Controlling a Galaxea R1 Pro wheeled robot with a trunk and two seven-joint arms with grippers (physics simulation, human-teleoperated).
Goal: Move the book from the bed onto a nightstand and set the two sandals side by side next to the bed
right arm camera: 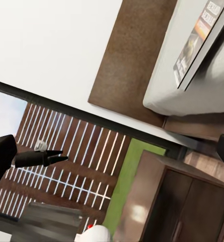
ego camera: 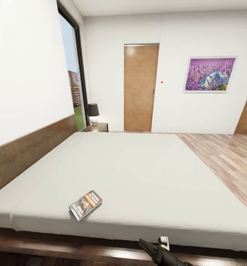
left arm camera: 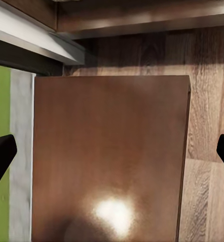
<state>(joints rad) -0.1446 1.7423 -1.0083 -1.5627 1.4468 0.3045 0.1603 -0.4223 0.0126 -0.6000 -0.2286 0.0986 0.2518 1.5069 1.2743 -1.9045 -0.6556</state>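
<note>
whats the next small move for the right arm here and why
Probably reach the right gripper forward and toward the robot's left, up over the bed edge toward the book. The book lies flat near the mattress's near edge, untouched, while the gripper sits low by the bed frame, short of it.

Book (right arm camera: 200, 43) title lettering unreadably small; bed (ego camera: 138, 173) cropped at edges

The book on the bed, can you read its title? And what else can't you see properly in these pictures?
- The book: head view, lettering too small and blurry to read.
- The far nightstand: head view, front hidden behind the bed.
- The right tool: head view, cut off by the bottom edge.
- The left tool: left wrist view, just dark fingertips at the edges.
</note>
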